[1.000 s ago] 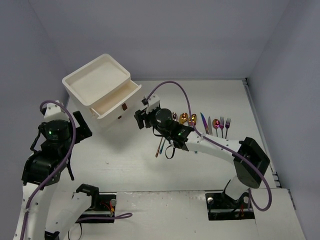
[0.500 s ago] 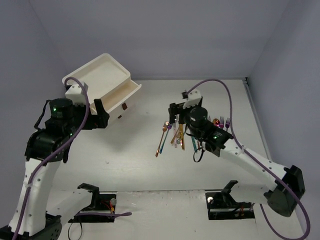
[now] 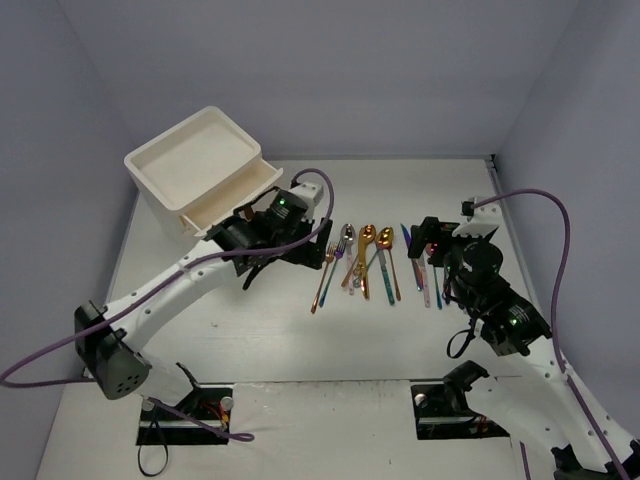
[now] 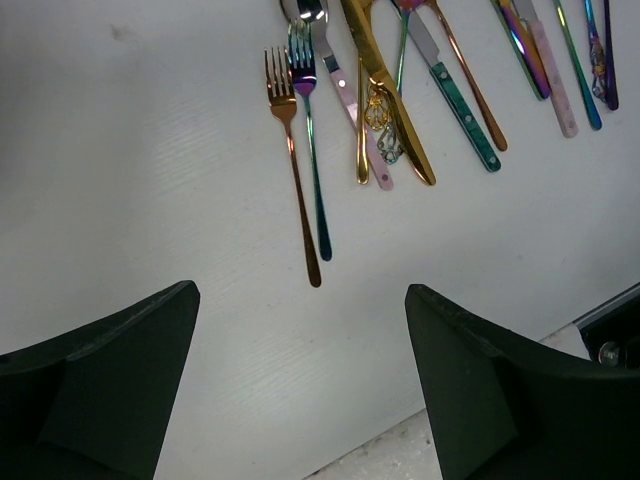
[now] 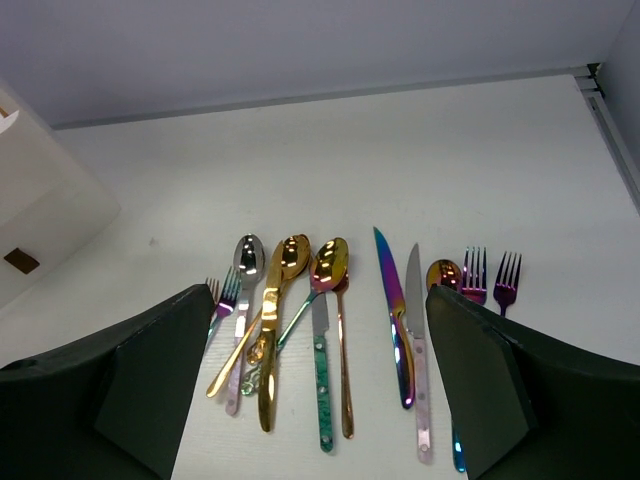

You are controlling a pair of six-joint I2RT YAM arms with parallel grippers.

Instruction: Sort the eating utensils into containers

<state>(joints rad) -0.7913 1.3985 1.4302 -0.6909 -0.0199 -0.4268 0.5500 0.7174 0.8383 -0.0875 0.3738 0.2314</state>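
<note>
The eating utensils (image 3: 375,262) lie side by side on the white table (image 3: 330,340), just to the 3 o'clock side of its centre, with their handles pointing toward 6 o'clock. The white cabinet (image 3: 195,165) stands at the 10 o'clock corner, its upper drawer (image 3: 240,188) pulled out toward 4 o'clock.

The left arm reaches across from 8 o'clock. The left pincer (image 4: 300,300) hangs above bare table between the cabinet and the row, its fingers spread wide with nothing between them. In its wrist view a copper fork (image 4: 291,170) and a rainbow-blue fork (image 4: 311,150) lie at 12 o'clock of the gap, touching neither finger.

The right pincer (image 5: 318,300) hangs over the 3 o'clock end of the row, also spread wide and holding nothing. Its wrist view shows, running toward 3 o'clock, a silver spoon (image 5: 248,255), a gold spoon (image 5: 290,255), a copper spoon (image 5: 331,258), an iridescent knife (image 5: 391,290), a pink-handled knife (image 5: 416,310) and two purple forks (image 5: 473,272). One of the cabinet's brown handles (image 5: 20,261) shows at 9 o'clock.
</note>
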